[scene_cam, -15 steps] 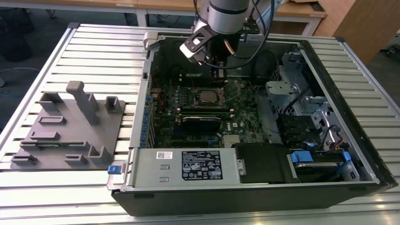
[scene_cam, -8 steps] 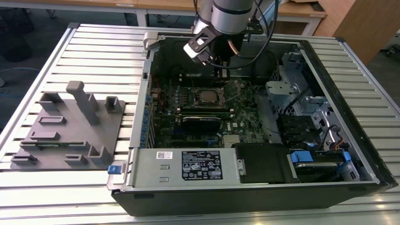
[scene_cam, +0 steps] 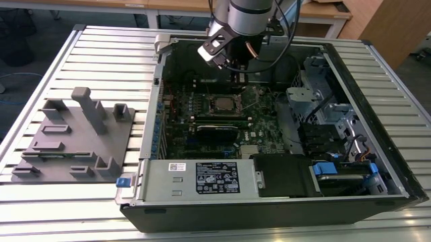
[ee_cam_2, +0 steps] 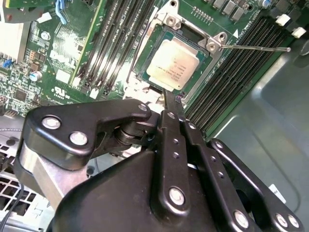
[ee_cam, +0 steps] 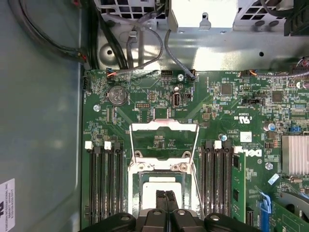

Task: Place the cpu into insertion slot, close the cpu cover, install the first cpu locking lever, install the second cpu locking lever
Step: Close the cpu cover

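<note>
The arm point(scene_cam: 246, 15) reaches down into the open computer case point(scene_cam: 377, 116), which lies on a slatted metal surface point(scene_cam: 108, 55). A grey fixture block point(scene_cam: 74, 141) sits on the surface to the exterior view's left of the case.

On the green board point(ee_cam: 231, 111), the cpu point(ee_cam_2: 176, 63) lies flat in the slot point(ee_cam_2: 212, 46), its pale metal top facing up and square to the rim. In the exterior view it shows as a small pale square point(scene_cam: 222, 103) in the far half of the board, just below the arm's wrist.

The cover point(ee_cam: 164, 126) is swung up and open. In the first wrist view it stands on the far side of the cpu from the gripper, and the board shows through its window. A thin lever point(ee_cam_2: 256, 48) sticks out free from a corner of the slot, over the black memory slots point(ee_cam_2: 231, 77).

The gripper point(ee_cam: 165, 194) hangs low over the near edge of the cpu. Its fingers point(ee_cam: 161, 205) are pressed together with only a hairline between them and hold nothing. In the second wrist view the joined tips point(ee_cam_2: 166, 96) point at the cpu's edge. Whether they touch it cannot be told.
</note>
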### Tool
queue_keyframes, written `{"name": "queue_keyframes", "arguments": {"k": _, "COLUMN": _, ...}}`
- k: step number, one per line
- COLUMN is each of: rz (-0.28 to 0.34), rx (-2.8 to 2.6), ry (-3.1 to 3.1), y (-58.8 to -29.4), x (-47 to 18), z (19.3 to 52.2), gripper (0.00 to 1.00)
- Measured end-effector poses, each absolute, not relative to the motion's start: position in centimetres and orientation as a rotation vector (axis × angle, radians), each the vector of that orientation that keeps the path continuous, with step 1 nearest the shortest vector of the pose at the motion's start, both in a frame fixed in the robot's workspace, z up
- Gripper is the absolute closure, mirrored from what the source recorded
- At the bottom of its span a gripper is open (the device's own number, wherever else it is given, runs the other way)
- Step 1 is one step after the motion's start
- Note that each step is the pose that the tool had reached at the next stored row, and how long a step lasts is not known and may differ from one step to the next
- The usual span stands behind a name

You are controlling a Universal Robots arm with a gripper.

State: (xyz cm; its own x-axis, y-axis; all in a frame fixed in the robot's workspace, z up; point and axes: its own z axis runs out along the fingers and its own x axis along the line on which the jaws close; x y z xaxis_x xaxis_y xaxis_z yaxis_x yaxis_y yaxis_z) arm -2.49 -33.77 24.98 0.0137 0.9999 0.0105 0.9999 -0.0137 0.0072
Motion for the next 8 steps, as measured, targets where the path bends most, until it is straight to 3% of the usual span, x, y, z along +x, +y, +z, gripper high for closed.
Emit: {"name": "queue_keyframes", "arguments": {"k": 8, "rz": -0.02, "rx": -2.235, "ry": -2.204, "y": -33.77, "x": -2.49, "z": 25.66, "gripper": 0.89}}
